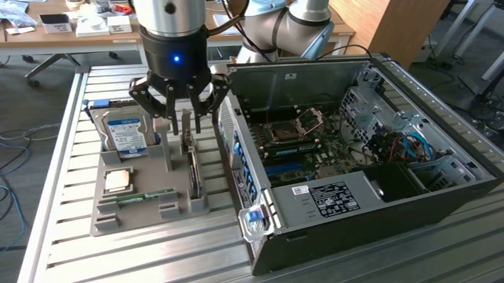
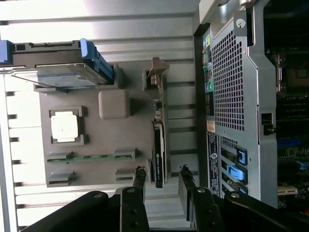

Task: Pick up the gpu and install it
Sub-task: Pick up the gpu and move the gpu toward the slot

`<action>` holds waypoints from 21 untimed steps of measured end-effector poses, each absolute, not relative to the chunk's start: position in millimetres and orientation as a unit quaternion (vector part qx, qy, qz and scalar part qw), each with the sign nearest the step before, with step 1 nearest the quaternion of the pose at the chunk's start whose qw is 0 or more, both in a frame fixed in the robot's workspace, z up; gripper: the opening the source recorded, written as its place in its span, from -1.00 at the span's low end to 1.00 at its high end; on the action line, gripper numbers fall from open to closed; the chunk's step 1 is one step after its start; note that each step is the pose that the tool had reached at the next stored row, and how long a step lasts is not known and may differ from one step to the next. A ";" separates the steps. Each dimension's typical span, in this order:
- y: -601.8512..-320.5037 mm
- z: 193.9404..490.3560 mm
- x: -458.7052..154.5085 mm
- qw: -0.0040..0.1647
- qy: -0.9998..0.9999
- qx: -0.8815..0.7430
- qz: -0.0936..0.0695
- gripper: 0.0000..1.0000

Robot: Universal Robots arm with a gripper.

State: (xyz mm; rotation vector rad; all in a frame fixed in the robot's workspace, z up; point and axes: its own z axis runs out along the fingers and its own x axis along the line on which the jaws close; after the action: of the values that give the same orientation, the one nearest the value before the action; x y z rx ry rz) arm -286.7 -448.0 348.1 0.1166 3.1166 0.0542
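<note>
1. Tool: the black multi-fingered gripper (image 1: 187,121) hangs point-down directly over the card holder. Its fingers (image 2: 139,181) are spread, one on each side of the card's line, and I see no contact with it.
2. Task item, location: the gpu (image 1: 192,162) stands on its long edge in a slot of the grey moulded plastic tray (image 1: 138,217), along the tray edge nearest the open grey steel computer case (image 1: 441,194). It is not yet lifted or installed.
3. Reason for placement, in my judgement: the slot holds the card upright, so its top edge is offered to a downward pinch. The spread fingers suit closing on the two flat faces.
4. Tray position: it sits on the slatted aluminium tabletop (image 1: 157,253), just beside the case's perforated rear panel. I judge this keeps the carry to the motherboard short.
5. Other tray contents:
   - The silver hard drive with a blue-white label (image 1: 128,137) stands upright at the far tray corner.
   - The square silver processor chip (image 1: 118,180) lies flat mid-tray.
   - The narrow green memory stick (image 1: 147,196) lies near the front edge.
   - All are apart from the gripper.
6. Task item, appearance: a thin, dark card seen edge-on, with a pale grey-white line along it. Its broad faces are turned sideways, so surface detail cannot be told.
</note>
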 end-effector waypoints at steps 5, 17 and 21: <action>-448.0 340.4 -286.7 0.011 0.999 0.037 0.017 -0.17; -448.0 329.5 -286.7 0.011 0.999 0.037 0.017 -0.17; -448.0 322.2 -286.7 0.011 0.999 0.037 0.017 -0.17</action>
State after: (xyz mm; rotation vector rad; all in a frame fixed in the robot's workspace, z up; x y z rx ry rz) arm -286.7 -448.0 322.2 0.1166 3.1165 0.0544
